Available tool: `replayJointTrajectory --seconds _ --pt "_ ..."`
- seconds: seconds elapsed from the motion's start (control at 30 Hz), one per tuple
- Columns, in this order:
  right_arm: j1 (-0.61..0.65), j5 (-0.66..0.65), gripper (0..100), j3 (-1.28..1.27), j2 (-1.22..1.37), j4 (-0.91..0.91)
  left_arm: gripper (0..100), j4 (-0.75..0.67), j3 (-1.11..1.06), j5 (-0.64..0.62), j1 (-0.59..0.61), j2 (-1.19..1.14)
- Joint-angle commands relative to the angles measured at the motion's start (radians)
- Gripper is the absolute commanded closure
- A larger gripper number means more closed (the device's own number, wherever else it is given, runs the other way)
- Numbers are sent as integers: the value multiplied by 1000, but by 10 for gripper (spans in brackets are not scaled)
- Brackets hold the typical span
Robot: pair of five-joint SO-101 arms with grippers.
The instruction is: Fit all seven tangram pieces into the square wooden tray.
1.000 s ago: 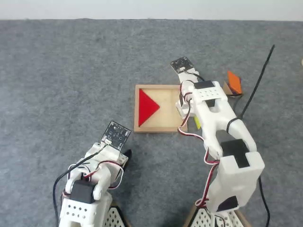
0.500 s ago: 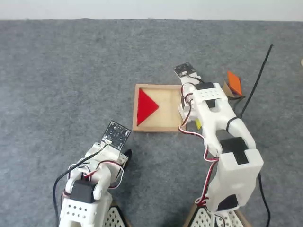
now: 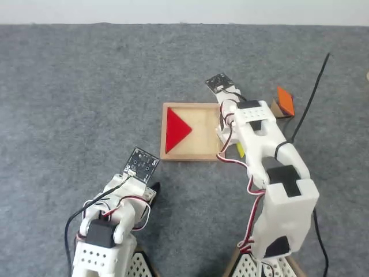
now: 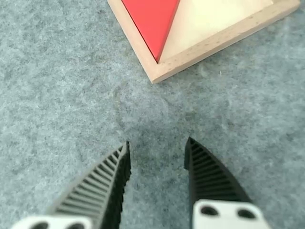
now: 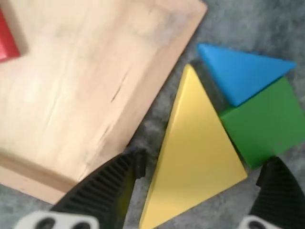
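Straddling the yellow triangle (image 5: pixel 195 157), the right gripper (image 5: pixel 206 167) spreads wide; blue triangle (image 5: pixel 240 71), green square (image 5: pixel 264 119) and tray (image 5: pixel 95 71) hem it in.

Left tool (image 4: pixel 157 142), jaws part open; right tool (image 5: pixel 206 162), jaws spread wide.

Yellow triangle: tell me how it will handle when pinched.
The yellow triangle looks rigid and flat, so it likely won't bend or roll. Its smooth slanted edges may twist between the right gripper's open jaws. Close against the green piece, it could nudge it.

Tray (image 3: pixel 203 131) mostly free, w/ red triangle (image 3: pixel 174 130) blocking left part.
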State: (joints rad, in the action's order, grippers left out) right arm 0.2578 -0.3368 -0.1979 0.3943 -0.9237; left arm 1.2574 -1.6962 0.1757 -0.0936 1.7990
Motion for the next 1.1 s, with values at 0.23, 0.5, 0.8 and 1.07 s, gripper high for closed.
replayJointTrajectory --seconds 0.23,0.5,0.8,1.07 --pt "10 -9 615 222 134 -236 817 6 13 -8 -6 20" --pt "-8 32 615 124 88 -289 817 6 13 -8 -6 20" --pt "-30 26 615 133 81 -263 817 6 13 -8 -6 20" --pt "45 26 615 199 91 -243 817 6 13 -8 -6 20"
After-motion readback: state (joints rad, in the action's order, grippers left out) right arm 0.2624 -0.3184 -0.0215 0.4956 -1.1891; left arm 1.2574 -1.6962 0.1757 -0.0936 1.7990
